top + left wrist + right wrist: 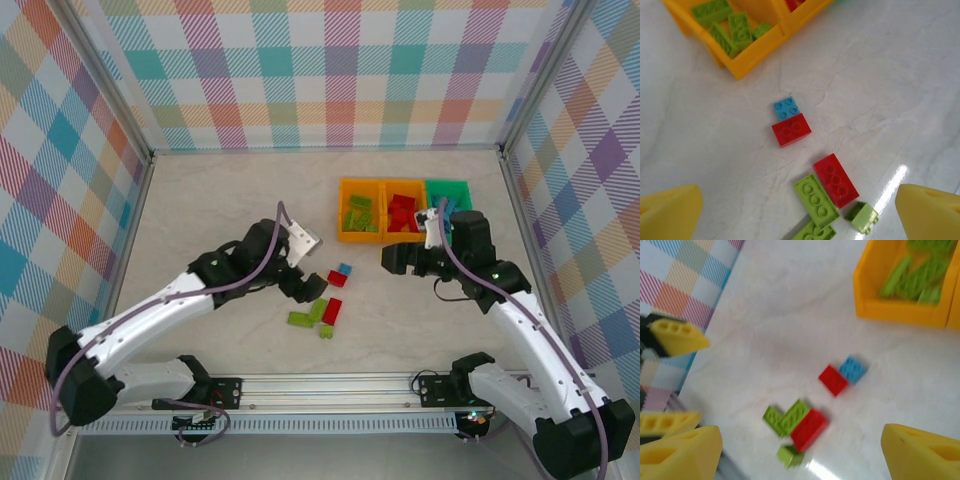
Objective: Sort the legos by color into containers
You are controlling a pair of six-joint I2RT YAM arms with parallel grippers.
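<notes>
Lime, red and blue legos (322, 305) lie loose on the table (220, 200) at centre frame, just beside the left end effector (303, 282), whose fingers are spread wide. The containers (343, 210) sit upper right with sorted bricks inside. Just below them, the right end effector (395, 260) is also spread, holding nothing.

Both arms bent inward; left pincer (305, 283) spread wide, right pincer (397, 260) also spread.

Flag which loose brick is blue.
The small square brick, against a red brick and nearest the orange bin; every other is red or green.
</notes>
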